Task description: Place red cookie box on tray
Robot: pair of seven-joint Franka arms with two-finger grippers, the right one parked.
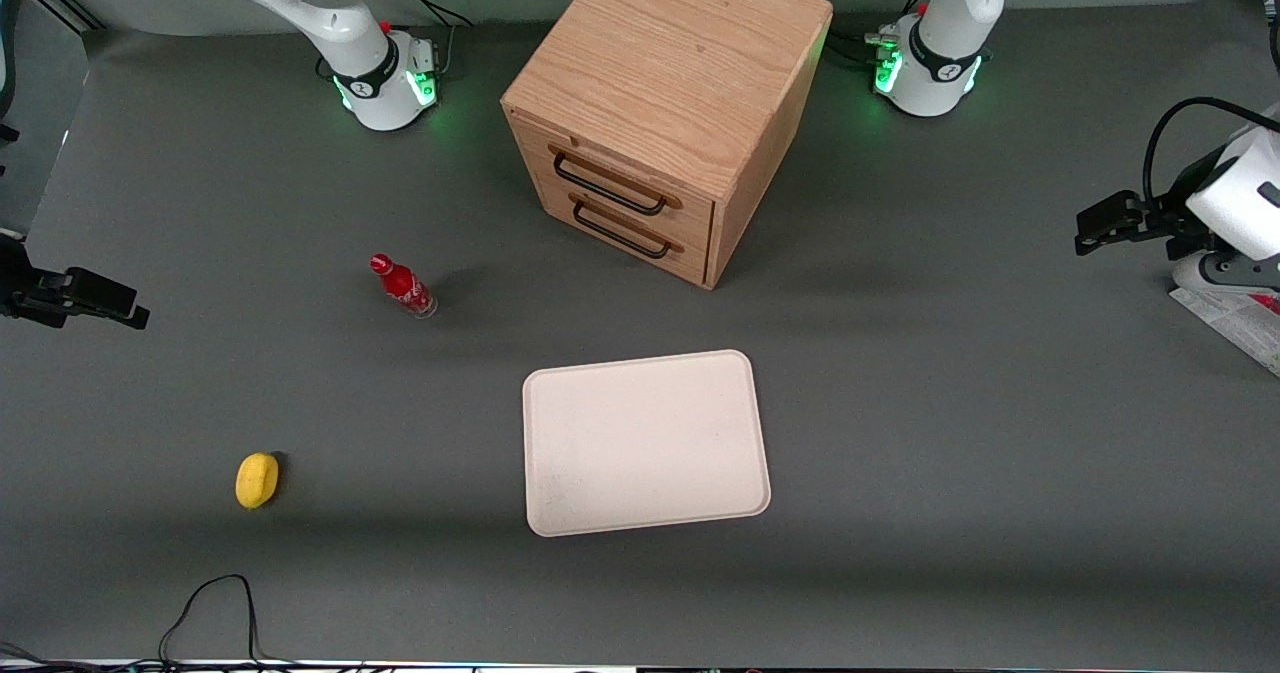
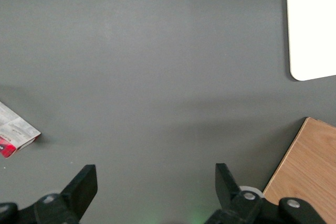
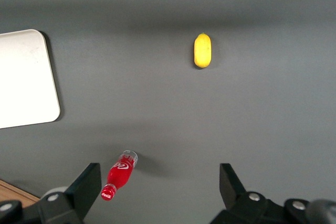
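Hovering wide-jawed, the gripper [image 2: 152, 195] overlooks flat printed cookie box [image 2: 16, 132] and smooth cream tray [image 1: 645, 443].

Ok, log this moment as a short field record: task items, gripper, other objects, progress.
red cookie box: lying flat on the table at the working arm's end, mostly under that arm
tray: on the table nearer the front camera than the drawer cabinet, nothing on it
gripper: open, holding nothing, above bare table near the box
red bottle: lying toward the parked arm's end
yellow object: on the table, nearer the front camera than the bottle
progress: box not yet grasped
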